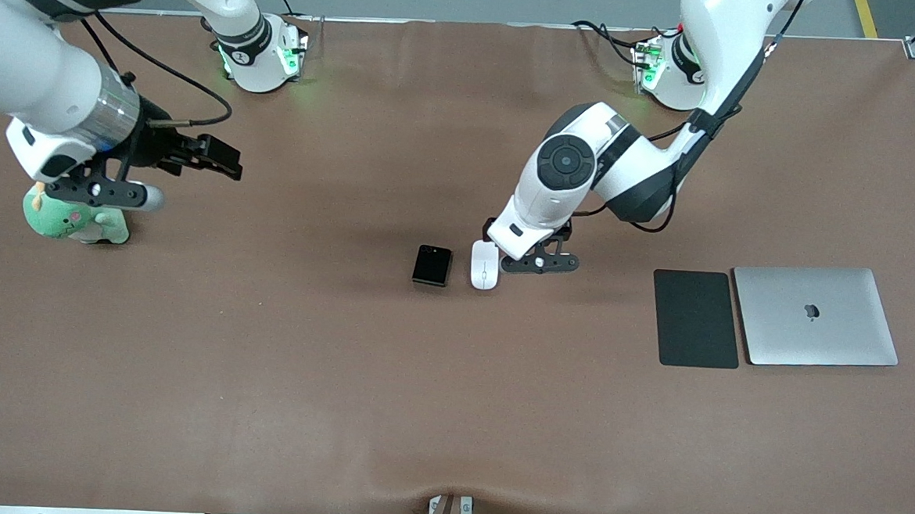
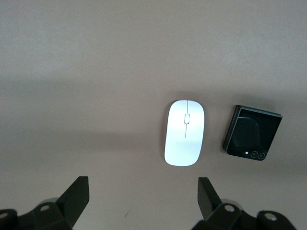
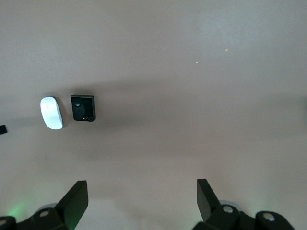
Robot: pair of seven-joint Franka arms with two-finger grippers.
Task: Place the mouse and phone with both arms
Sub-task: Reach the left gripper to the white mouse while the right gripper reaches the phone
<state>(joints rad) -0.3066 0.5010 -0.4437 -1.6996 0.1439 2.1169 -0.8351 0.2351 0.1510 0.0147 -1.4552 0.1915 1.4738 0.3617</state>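
Two items mid-frame, mouse (image 1: 484, 265) beside phone (image 1: 432, 266), left gripper (image 1: 539, 260) released beside mouse, right gripper (image 1: 196, 155) released, upper frame over bare table (image 1: 340, 400).

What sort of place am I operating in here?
Probably a robotics lab test bench: a brown-covered table with two arm bases bolted on, cables along its edge, and staged desk props, a closed laptop and dark pad.
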